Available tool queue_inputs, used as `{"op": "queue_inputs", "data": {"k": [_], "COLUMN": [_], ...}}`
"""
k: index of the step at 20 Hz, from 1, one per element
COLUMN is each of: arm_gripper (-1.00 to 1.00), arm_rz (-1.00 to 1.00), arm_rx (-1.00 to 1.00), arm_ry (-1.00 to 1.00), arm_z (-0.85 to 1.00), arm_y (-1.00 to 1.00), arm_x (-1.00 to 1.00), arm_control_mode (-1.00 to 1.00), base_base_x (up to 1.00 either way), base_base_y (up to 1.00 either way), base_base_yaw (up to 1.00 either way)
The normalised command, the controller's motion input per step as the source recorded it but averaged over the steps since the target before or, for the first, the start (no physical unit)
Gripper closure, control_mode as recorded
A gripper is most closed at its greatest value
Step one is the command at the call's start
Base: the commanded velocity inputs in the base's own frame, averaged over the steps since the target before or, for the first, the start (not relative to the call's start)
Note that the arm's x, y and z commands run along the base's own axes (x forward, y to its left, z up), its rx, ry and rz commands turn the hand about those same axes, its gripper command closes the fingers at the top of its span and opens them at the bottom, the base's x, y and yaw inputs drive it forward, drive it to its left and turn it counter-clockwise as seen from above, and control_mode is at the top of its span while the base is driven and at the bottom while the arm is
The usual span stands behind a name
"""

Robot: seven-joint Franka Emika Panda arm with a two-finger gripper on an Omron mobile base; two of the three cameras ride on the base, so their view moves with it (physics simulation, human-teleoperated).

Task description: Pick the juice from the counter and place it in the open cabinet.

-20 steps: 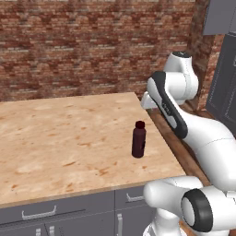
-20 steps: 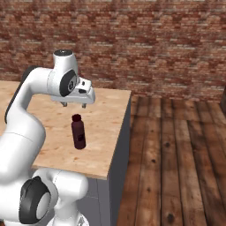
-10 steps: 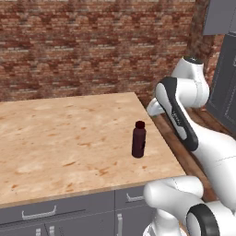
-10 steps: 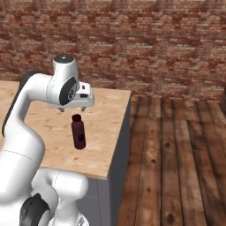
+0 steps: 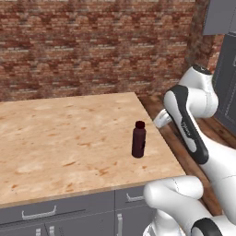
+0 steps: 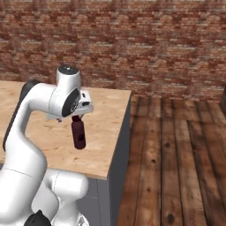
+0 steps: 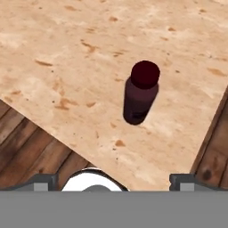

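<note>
Maroon juice (image 5: pixel 138 139) upright, counter (image 5: pixel 55 138), cabinet (image 5: pixel 229 87) beyond

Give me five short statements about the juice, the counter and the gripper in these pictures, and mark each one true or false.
1. The juice stands upright on the counter. True.
2. The gripper is clamped around the bottle. False: in the hand view its fingertips stand wide apart and the bottle stands clear of them, further out along the gripper's line.
3. The bottle stands near a corner of the counter. True.
4. The bottle's cap is off. False: a dark cap sits on its neck.
5. The wall behind the counter is white tile. False: it is a red brick wall.
</note>
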Motion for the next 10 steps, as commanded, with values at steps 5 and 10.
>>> {"op": "queue_inputs", "data": {"k": [5, 10], "arm_gripper": [-1.00, -1.00], "arm_rz": [0.24, 0.24], "arm_rx": [0.05, 0.09], "arm_ry": [-0.03, -0.08], "arm_z": [-0.21, -0.22], "arm_y": [0.00, -0.04], "arm_x": [-0.23, -0.11], "arm_control_mode": [-1.00, -1.00], "base_base_x": [0.00, 0.00], "base_base_y": [0.00, 0.00], "base_base_yaw": [0.00, 0.00]}}
